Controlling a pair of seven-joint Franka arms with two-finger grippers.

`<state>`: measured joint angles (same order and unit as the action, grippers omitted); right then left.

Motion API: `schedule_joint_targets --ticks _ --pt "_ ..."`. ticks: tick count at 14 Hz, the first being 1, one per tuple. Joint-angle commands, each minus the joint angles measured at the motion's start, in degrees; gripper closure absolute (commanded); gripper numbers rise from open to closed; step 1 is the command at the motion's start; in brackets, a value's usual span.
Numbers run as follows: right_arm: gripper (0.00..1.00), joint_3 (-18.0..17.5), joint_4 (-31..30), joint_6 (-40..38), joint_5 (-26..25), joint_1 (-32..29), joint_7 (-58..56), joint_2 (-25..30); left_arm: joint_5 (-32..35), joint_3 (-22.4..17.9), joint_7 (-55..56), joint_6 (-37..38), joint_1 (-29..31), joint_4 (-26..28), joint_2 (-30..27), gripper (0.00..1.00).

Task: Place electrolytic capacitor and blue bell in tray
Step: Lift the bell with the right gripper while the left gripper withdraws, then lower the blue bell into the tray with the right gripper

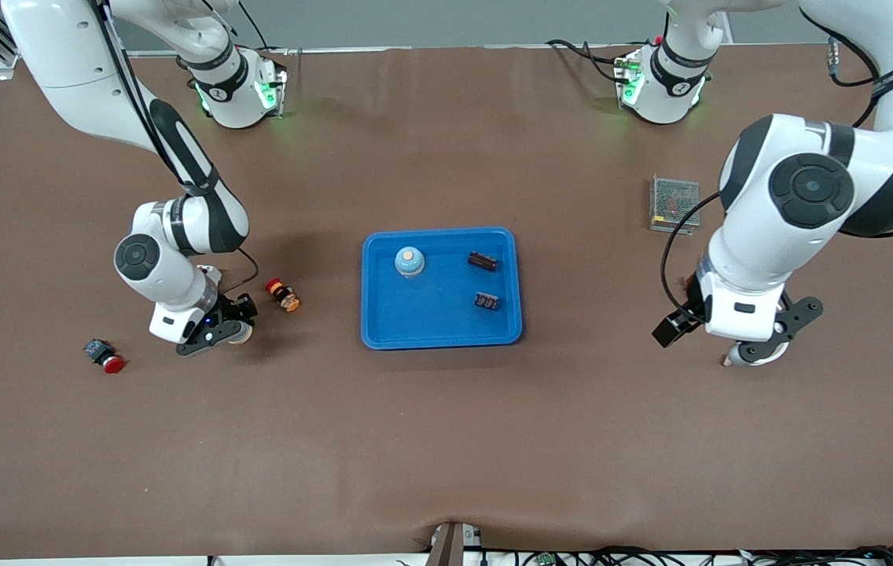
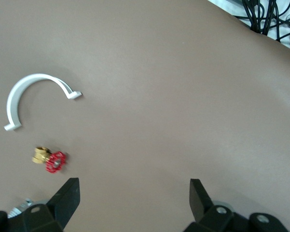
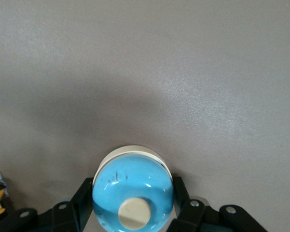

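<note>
- The right end effector (image 3: pixel 132 212) is clamping a blue bell (image 3: pixel 132 191), a glossy sky-blue dome with a cream button and pale base, low over the surface (image 1: pixel 446 440) toward the right arm's end.
- The bright-blue tray (image 1: pixel 384 334) is carrying a second blue bell (image 1: pixel 409 262) and two dark capacitors (image 1: pixel 483 261).
- The left end effector (image 2: pixel 135 193) is hovering spread wide.

Blue bell (image 3: pixel 132 193) in right tool (image 3: pixel 132 205)
</note>
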<state>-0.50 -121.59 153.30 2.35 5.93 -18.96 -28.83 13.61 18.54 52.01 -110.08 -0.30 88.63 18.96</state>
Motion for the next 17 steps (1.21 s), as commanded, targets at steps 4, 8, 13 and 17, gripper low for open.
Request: schedule_joint_targets --ticks 4,8,13,17 --pt "0.46 -2.39 5.39 -17.74 7.67 0.04 2.76 3.07 -0.51 0.80 -9.90 6.89 2.23 -2.49 -2.61 0.00" --pt "0.47 -2.48 6.54 -24.01 8.02 6.35 19.61 7.73 -0.69 0.80 -12.98 7.86 3.11 -2.58 -3.84 0.00" --pt "0.46 -2.40 9.08 -23.93 7.94 19.09 45.36 8.88 -2.27 0.53 -17.72 13.21 3.55 -6.71 -3.93 0.00" --pt "0.46 -2.31 15.22 -24.02 7.76 24.82 57.70 6.87 -2.36 0.36 -22.47 13.93 3.90 -7.24 -5.33 0.00"
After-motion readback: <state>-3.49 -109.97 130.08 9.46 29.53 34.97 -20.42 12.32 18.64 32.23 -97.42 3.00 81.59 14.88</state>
